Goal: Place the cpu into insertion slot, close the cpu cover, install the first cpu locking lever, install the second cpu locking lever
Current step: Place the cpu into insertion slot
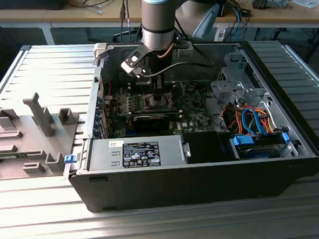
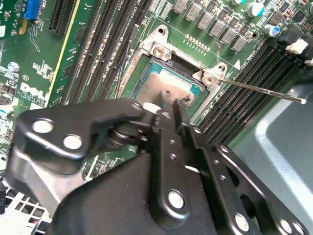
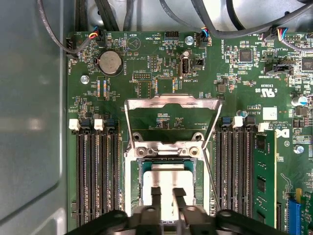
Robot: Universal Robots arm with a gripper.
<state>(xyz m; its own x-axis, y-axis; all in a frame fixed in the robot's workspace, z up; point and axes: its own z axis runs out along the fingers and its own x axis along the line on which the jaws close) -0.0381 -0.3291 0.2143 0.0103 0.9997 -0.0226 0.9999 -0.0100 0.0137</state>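
The cpu [image 3: 166,177], a flat silver-grey square, lies in the insertion slot [image 3: 138,196] on the green board. In the second wrist view, the cpu [image 2: 164,84] shows just past my fingertips, inside the slot's silvery rim [image 2: 134,66]. The cpu cover [image 3: 171,102] stands swung back on its hinge, off the slot. A thin locking lever [image 3: 211,176] runs along one side of the slot, and in the second wrist view that lever [image 2: 264,91] sticks out over the memory slots. My gripper [image 3: 167,196] hovers right above the cpu's top, fingers slightly apart with nothing between them. In the exterior view the gripper [image 1: 157,97] reaches down into the open computer case.
Long black memory slots [image 3: 98,171] flank the socket on both sides, one holding a module [image 3: 259,171]. A coin battery [image 3: 109,62] and cables [image 3: 98,14] lie beyond the cover. The case holds a power supply [image 1: 140,153] and drive cables [image 1: 251,119]. A grey fixture tray [image 1: 30,133] sits at the exterior view's left.
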